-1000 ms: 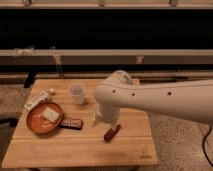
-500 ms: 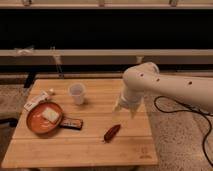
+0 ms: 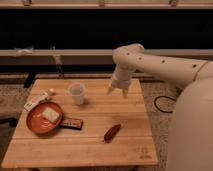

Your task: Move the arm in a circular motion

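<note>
**Arm mid-circle above far right of surface**

- Nearest, lower right: a bulky cream body (image 3: 192,130) is cut off by the frame edge. The arm's root cannot be traced.
- Wooden surface (image 3: 75,147): a small reddish oblong item (image 3: 112,132) is noted near the front. What it is cannot be made out.
- Left of it, a red pan (image 3: 36,126) with a pale slice inside is seen, its dark handle (image 3: 71,123) pointing right.
- Further back: a clear cup (image 3: 77,93), upright. A white packet (image 3: 36,101) is noted at the left edge, its label unreadable.
- End effector (image 3: 117,90): held above the far right part of the surface, well apart from the cup. Its fingers are seen spread apart, with nothing between them.
- The arm (image 3: 160,67) is stretched in from the right, elbow raised.
- Behind: a pale rail (image 3: 60,53), with darkness beyond.

Judgement: a free-air sweep is in hand, and how much of the circle is done cannot be told. Next, a smooth arc is called for, kept high enough to clear the cup and pan.
</note>
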{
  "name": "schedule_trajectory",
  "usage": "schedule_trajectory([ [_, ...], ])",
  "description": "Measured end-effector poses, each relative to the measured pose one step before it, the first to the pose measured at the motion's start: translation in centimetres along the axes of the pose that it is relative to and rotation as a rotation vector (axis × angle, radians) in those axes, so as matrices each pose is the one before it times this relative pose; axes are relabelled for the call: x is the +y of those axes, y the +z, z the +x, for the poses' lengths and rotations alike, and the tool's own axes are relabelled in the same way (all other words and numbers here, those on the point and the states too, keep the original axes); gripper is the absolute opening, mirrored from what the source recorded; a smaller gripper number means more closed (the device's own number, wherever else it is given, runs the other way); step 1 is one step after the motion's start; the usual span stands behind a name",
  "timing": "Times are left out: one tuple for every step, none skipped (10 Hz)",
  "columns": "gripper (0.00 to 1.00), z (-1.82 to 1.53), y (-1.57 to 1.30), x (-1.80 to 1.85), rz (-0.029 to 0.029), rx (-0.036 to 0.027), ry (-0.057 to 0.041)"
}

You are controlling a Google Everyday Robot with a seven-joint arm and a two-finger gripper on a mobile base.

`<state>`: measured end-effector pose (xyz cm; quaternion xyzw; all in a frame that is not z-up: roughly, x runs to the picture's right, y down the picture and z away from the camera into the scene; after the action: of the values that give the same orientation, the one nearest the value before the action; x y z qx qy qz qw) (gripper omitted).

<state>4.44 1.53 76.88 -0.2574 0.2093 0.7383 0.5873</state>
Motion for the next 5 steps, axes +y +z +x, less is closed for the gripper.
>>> schedule_trajectory([
  [0.65, -1.003, 0.060, 2.319, 0.01304, -0.00609, -0.02699],
  [0.65, -1.134, -0.046, 3.104, 0.01424, -0.01100, -0.03999],
  [0.65, -0.655, -0.001, 1.578, 0.00990, -0.00727, -0.02332],
  [0.65, -0.785, -0.081, 2.813, 0.01250, -0.00854, -0.04156],
  [0.65, -0.654, -0.080, 2.526, 0.01255, -0.00870, -0.04332],
])
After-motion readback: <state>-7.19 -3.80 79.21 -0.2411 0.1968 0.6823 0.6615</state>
